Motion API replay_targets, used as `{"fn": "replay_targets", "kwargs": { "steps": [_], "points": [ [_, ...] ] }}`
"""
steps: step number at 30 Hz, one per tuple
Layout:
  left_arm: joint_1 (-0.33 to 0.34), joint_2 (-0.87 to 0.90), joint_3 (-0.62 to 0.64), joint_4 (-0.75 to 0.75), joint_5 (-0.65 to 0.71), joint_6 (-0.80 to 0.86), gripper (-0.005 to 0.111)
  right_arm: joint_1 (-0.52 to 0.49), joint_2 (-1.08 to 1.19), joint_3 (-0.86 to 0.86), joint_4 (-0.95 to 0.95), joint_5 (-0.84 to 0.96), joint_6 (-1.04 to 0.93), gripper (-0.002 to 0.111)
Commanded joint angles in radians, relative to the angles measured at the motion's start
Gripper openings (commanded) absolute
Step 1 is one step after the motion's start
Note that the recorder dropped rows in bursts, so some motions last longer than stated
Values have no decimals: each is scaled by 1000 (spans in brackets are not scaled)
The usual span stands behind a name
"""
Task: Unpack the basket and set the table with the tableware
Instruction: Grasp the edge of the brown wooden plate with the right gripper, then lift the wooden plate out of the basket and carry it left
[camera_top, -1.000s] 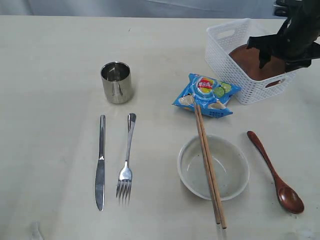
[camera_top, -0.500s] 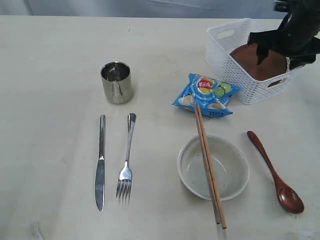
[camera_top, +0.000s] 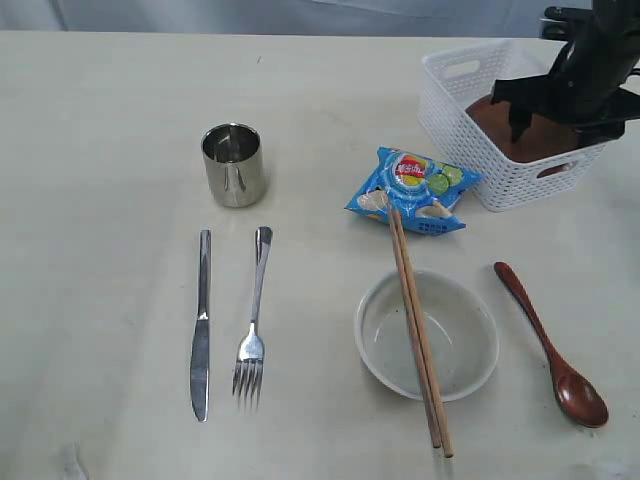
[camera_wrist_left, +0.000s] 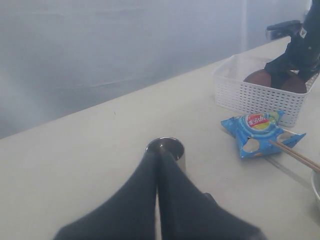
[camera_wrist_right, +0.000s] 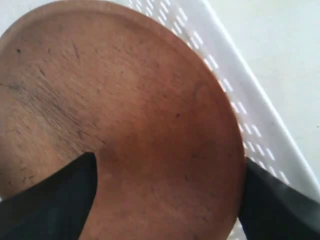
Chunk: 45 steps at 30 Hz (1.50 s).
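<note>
1. The basket (camera_top: 450, 125) stands at the far right of the table (camera_top: 100, 120). The reddish-brown plate (camera_top: 550, 143) lies tilted inside it.
2. The blue snack bag (camera_top: 412, 190) lies just beside the basket's near left corner, between the basket and the bowl (camera_top: 468, 342).
3. The bowl sits near and right of centre. The chopsticks (camera_top: 418, 335) lie across it, and their far ends reach the near edge of the snack bag.
4. The wooden spoon (camera_top: 545, 340) lies on the table right of the bowl, apart from it, with its scoop at the near end.
5. On the left half, the steel cup (camera_top: 233, 165) stands upright. Nearer to us, the knife (camera_top: 202, 325) and fork (camera_top: 254, 315) lie side by side, apart from each other.
6. Nothing lies over the plate except the right arm. The basket walls enclose it on all sides.
7. The right gripper (camera_top: 558, 128) hangs over the basket with its jaws spread wide. In the right wrist view, its two dark fingers (camera_wrist_right: 50, 200) sit at opposite sides of the plate's face, one over the surface and one at the rim. We cannot tell whether either finger touches the plate, and we do not see it gripped.
8. The left gripper (camera_wrist_left: 158, 160) shows only in its own wrist view. Its fingers are pressed together on nothing, above the bare table, and the steel cup stands just past their tips.
</note>
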Motion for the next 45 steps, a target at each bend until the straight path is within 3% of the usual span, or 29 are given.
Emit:
{"fn": "replay_targets", "kwargs": {
  "steps": [1, 5, 7, 20, 45],
  "points": [
    [-4, -7, 5, 4, 0, -3, 0, -5, 19, 2, 52, -11, 3, 71],
    [-4, -7, 5, 4, 0, -3, 0, -5, 19, 0, 62, -23, 0, 71],
    [-4, -7, 5, 4, 0, -3, 0, -5, 19, 0, 62, -23, 0, 65],
    [-4, -7, 5, 4, 0, -3, 0, -5, -10, 0, 63, 0, 0, -1],
    [-4, -7, 5, 4, -5, -3, 0, -7, -189, -2, 93, -14, -26, 0]
  ]
}}
